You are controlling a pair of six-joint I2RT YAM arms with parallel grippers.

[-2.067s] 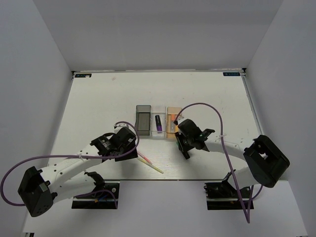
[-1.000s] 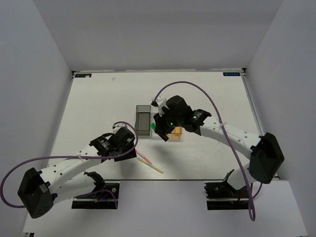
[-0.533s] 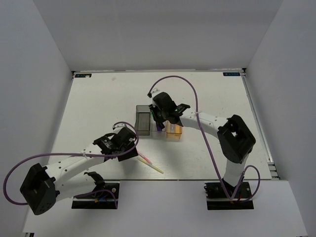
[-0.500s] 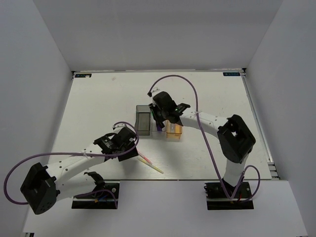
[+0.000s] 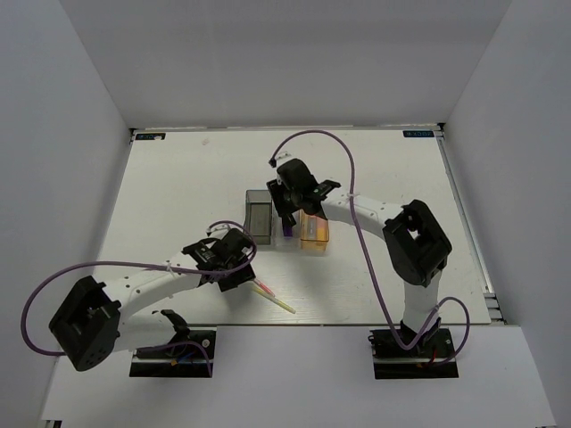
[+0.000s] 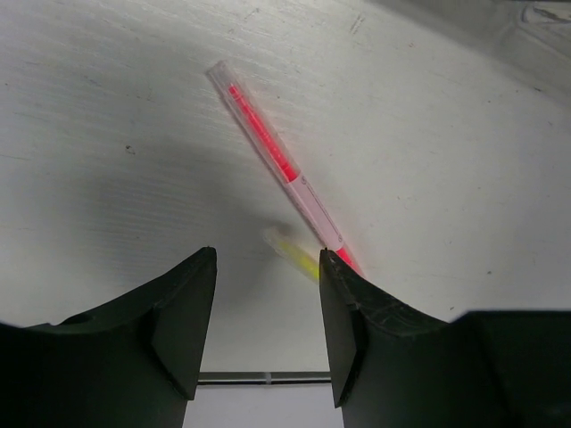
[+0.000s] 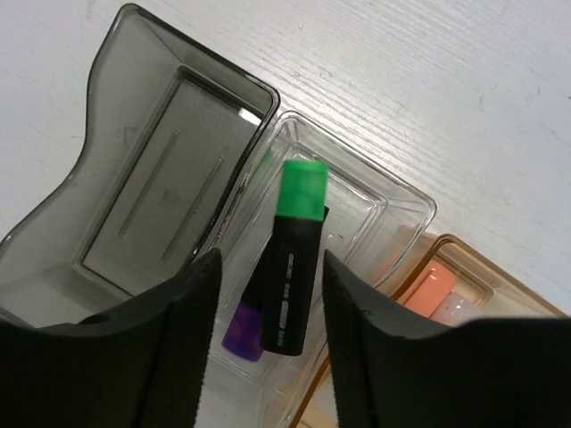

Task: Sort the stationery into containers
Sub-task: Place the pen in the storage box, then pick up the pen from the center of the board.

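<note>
Here the right gripper point(image 7: 268, 299) stands with its jaws well apart above the clear bin point(image 7: 393, 201), gripping nothing. Between its fingers, touching neither, is a short black highlighter with a green cap point(image 7: 290, 285). It is tilted inside that bin, with its lower end over a purple-capped highlighter point(image 7: 239, 339). A line of pale print runs along the black barrel but is too small to read. The smoky grey bin point(image 7: 152, 187) adjoins the clear bin on one side. On the other side is the orange-tan bin point(image 7: 464, 259), which holds a pale highlighter with an orange cap point(image 7: 434, 287).

The left gripper point(image 6: 268, 294) is also parted and empty, low over the white tabletop point(image 6: 446, 134). Just ahead of its fingers lies a thin clear-barrelled pink pen point(image 6: 277, 160). A yellow pen point(image 6: 294, 254) pokes out beside the pink pen's near end.
</note>
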